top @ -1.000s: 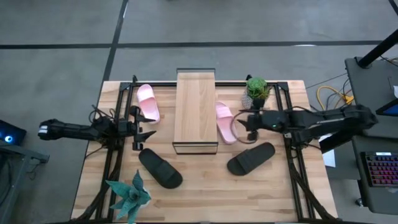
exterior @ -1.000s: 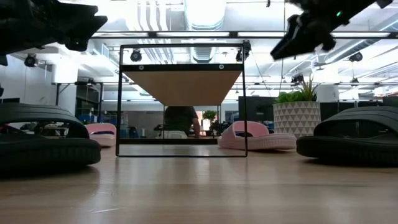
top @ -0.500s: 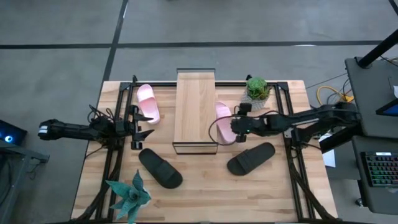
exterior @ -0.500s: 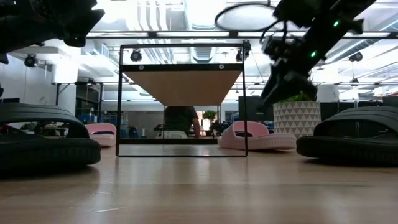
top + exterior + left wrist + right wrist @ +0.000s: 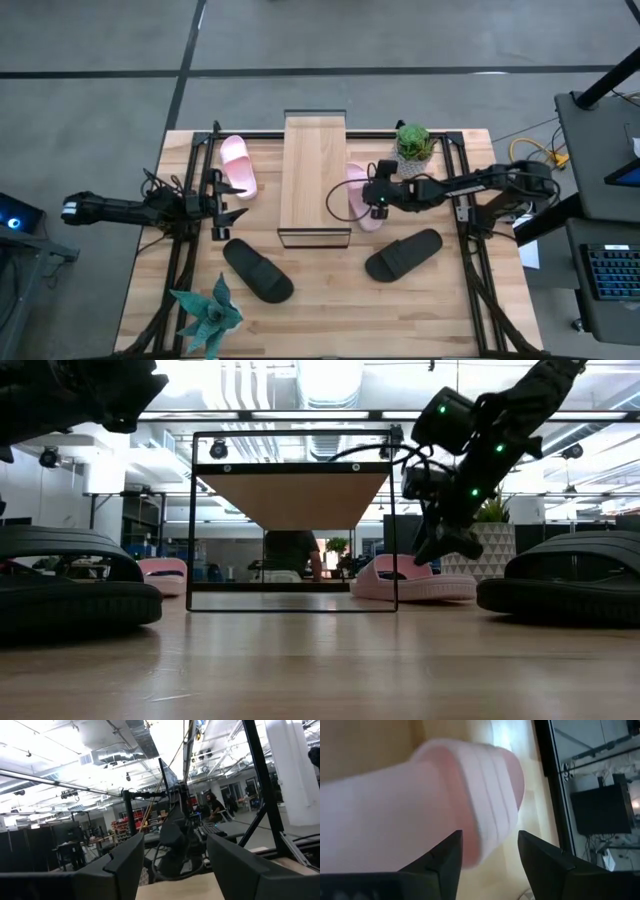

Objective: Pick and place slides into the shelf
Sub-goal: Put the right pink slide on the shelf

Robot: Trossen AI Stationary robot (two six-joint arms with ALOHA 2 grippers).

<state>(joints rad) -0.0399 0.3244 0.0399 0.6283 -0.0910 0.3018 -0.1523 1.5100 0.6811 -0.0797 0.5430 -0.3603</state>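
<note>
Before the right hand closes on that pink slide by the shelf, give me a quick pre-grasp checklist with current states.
1. Right hand over the pink slide right of the shelf: ok.
2. Right hand's fingers spread, with the slide's strap ahead of them in the wrist view: ok.
3. Fingers actually straddling the strap: cannot tell.
4. Clearance from the shelf's black frame: cannot tell; the slide lies close beside it.
5. Left hand parked left of the shelf, open and empty, out of the way: ok.
6. Space under the shelf top free for placing: ok, nothing shows there in the low view.
</note>
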